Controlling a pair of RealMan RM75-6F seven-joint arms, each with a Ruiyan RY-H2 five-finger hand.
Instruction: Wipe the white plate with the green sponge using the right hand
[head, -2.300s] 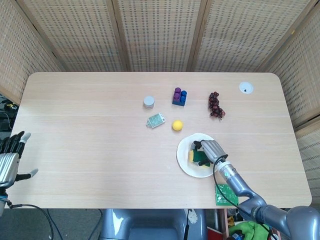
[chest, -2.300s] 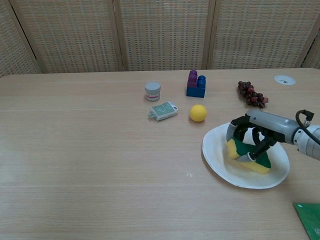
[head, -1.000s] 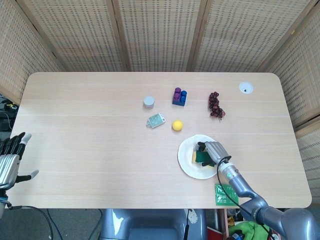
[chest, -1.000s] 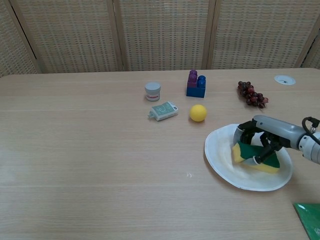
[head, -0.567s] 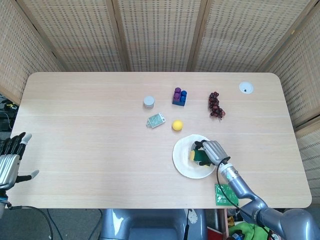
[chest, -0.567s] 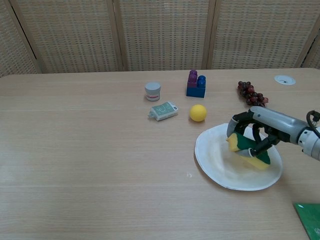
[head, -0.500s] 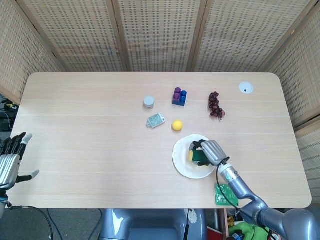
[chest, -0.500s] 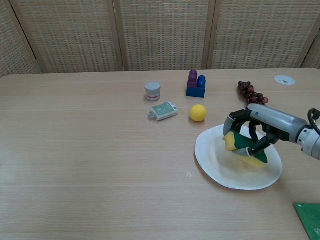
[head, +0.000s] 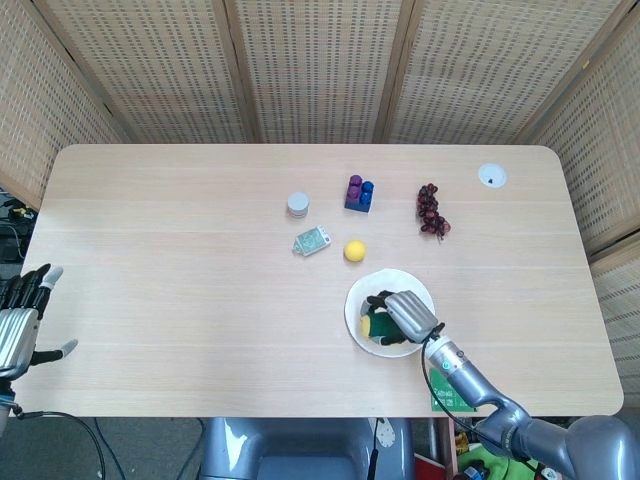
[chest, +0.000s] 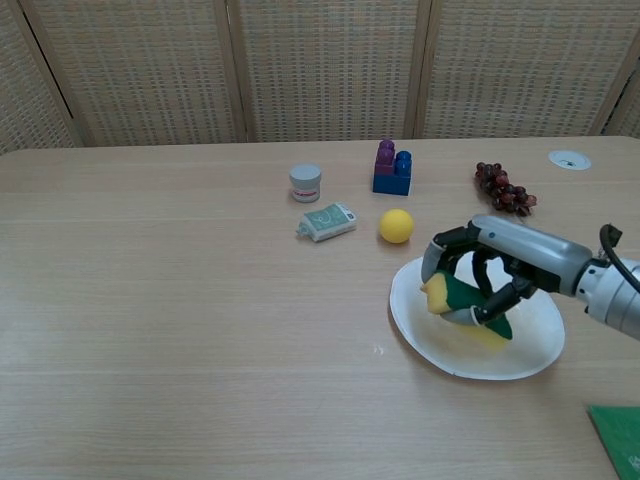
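The white plate (chest: 520, 345) (head: 412, 285) lies near the table's front right. My right hand (chest: 485, 265) (head: 405, 315) grips the green and yellow sponge (chest: 455, 300) (head: 372, 326) and holds it just above the plate's left part. The fingers curl over the sponge's top, but both its ends show clearly. My left hand (head: 22, 310) hangs off the table's left edge in the head view, fingers apart and holding nothing.
A yellow ball (chest: 396, 226) sits just behind the plate. Further back stand a purple and blue block stack (chest: 392, 168), a small white jar (chest: 305, 183), a green packet (chest: 327, 221) and dark grapes (chest: 504, 190). A green cloth (chest: 618, 432) lies at the front right corner.
My right hand has moved the sponge leftward across the plate over the last half second. Earlier the plate itself shifted left on the table. The left hand has not moved.
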